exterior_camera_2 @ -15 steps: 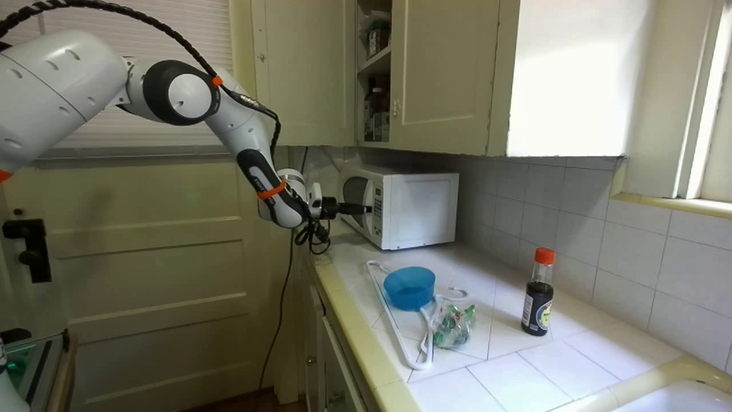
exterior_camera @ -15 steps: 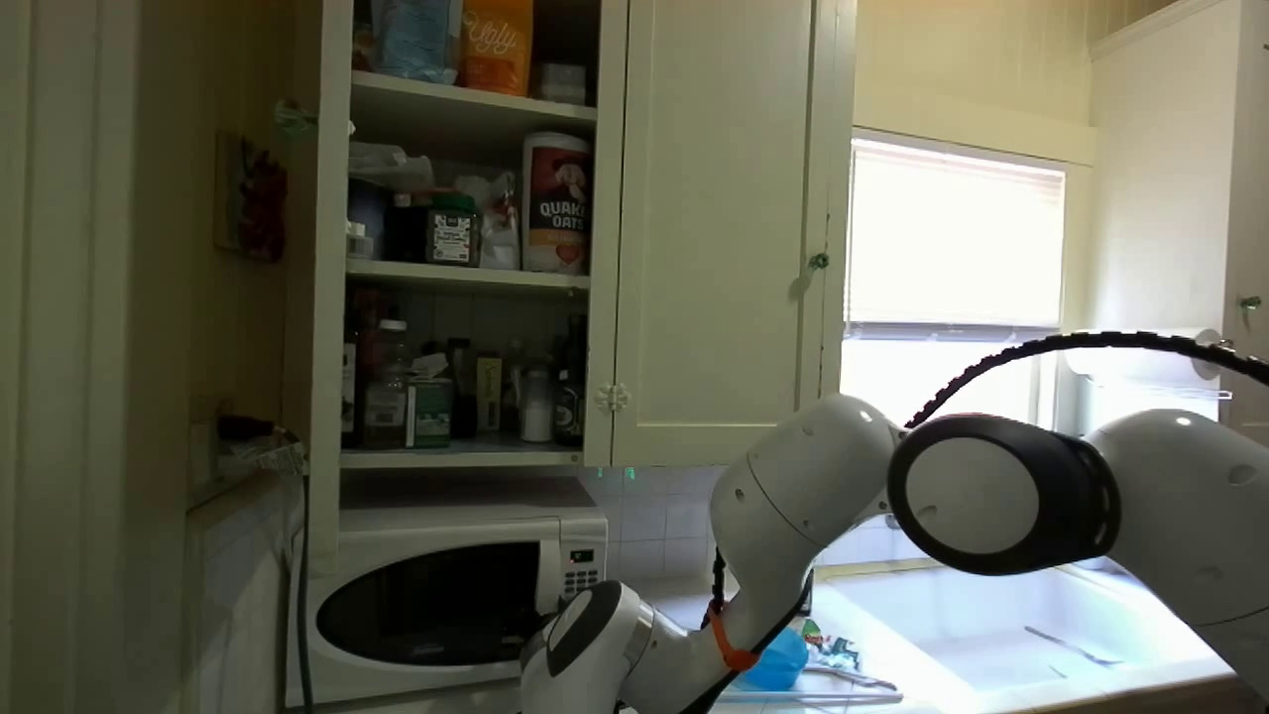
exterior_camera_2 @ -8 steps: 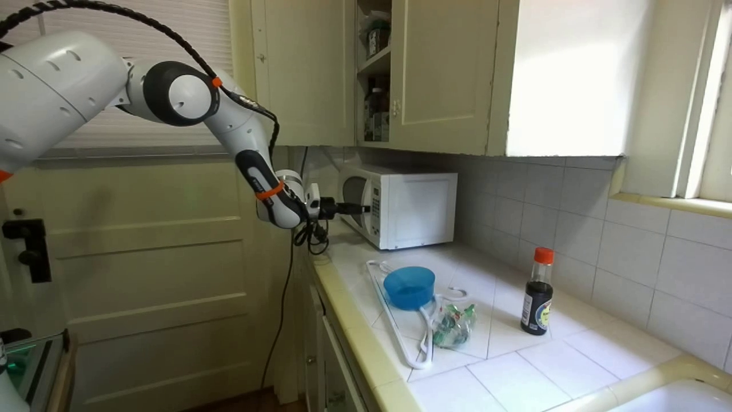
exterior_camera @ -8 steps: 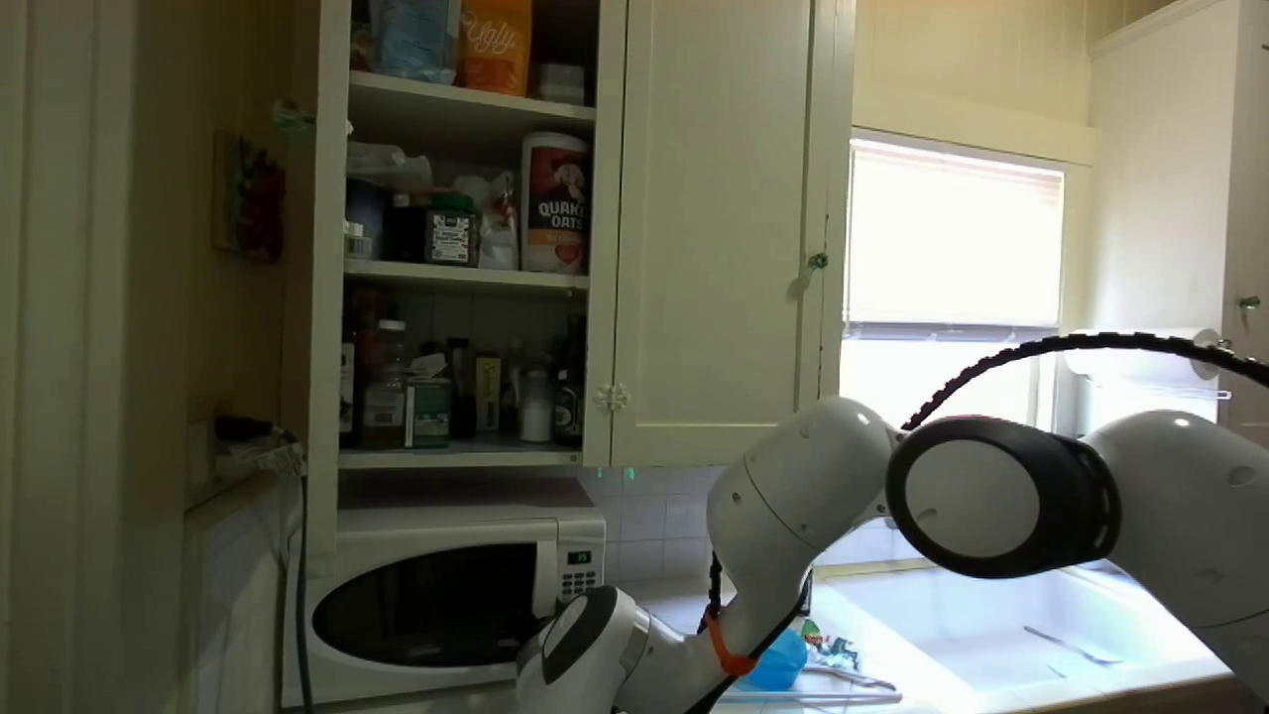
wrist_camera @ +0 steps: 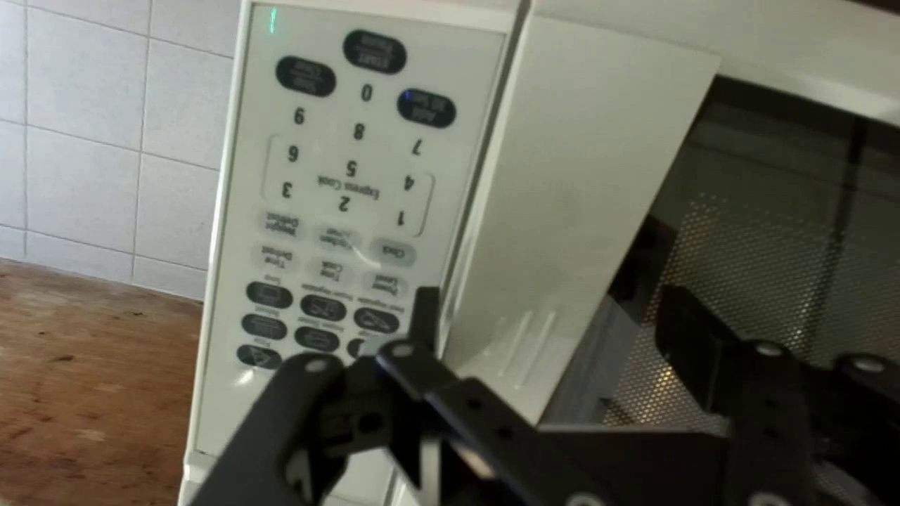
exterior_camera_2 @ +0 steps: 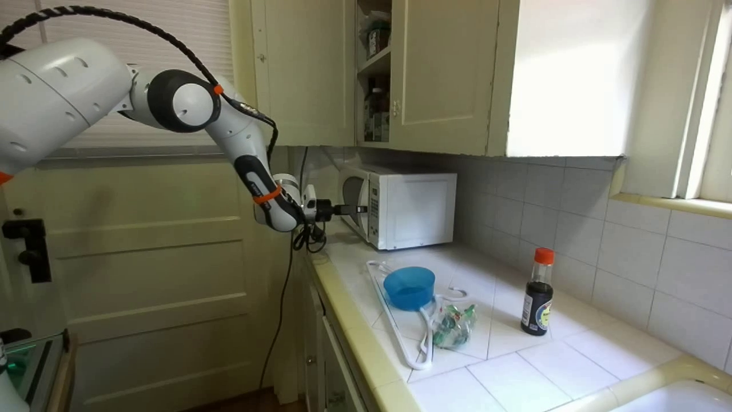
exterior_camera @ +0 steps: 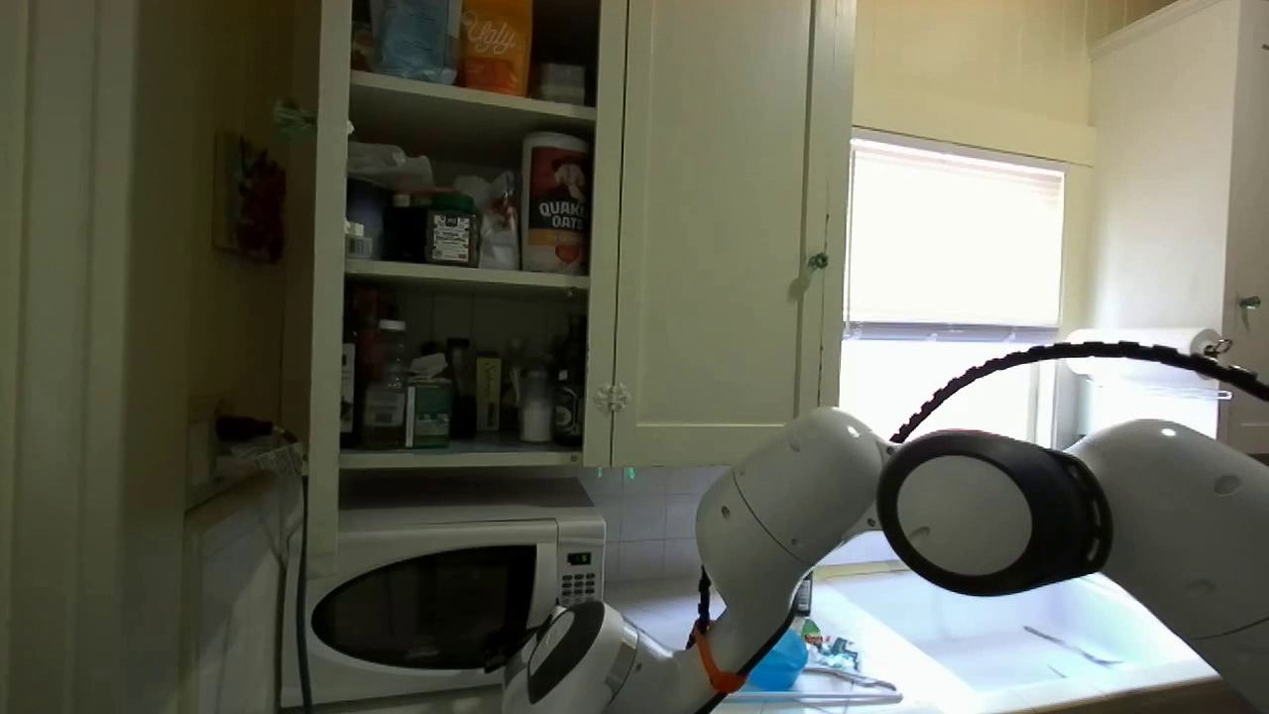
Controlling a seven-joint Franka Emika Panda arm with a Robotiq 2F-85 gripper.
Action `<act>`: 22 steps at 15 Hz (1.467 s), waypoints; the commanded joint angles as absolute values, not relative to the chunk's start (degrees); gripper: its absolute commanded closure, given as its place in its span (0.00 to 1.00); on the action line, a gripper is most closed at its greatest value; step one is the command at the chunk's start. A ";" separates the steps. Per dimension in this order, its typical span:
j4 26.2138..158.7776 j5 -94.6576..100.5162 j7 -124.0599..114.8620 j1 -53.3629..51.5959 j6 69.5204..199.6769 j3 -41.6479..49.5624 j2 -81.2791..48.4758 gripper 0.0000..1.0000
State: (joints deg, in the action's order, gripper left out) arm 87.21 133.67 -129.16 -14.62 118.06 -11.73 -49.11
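The gripper (wrist_camera: 552, 320) is black and the microwave (exterior_camera_2: 420, 209) white — its pale keypad (wrist_camera: 344, 232) dotted with dark buttons (wrist_camera: 375, 51) — while the arm (exterior_camera_2: 240, 134) is white and black with orange bands (exterior_camera_2: 267, 195), the bowl (exterior_camera_2: 409, 289) blue, the bottle (exterior_camera_2: 536, 306) dark with a red cap (exterior_camera_2: 544, 256), and the counter (exterior_camera_2: 514, 372) white, grid-lined and yellow-edged.

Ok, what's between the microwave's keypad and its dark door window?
In the wrist view, the pale door handle lies between the keypad and the dark window, with the open gripper in front.
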 commanded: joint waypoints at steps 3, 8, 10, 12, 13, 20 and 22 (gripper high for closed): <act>81.43 116.48 -119.89 -24.20 94.90 -16.17 -57.40 0.00; 75.84 110.08 -118.46 -30.68 87.06 -17.50 -61.70 0.00; 76.35 111.32 -120.75 -31.76 88.23 -16.84 -61.19 0.00; 80.31 115.11 -124.25 -31.48 92.32 -15.97 -59.07 0.00; 81.59 116.01 -125.09 -31.41 92.42 -15.64 -58.64 0.00; 90.06 122.80 -128.26 -29.43 93.04 -15.08 -55.31 0.00; 90.00 122.60 -128.69 -29.11 88.93 -14.83 -55.91 0.00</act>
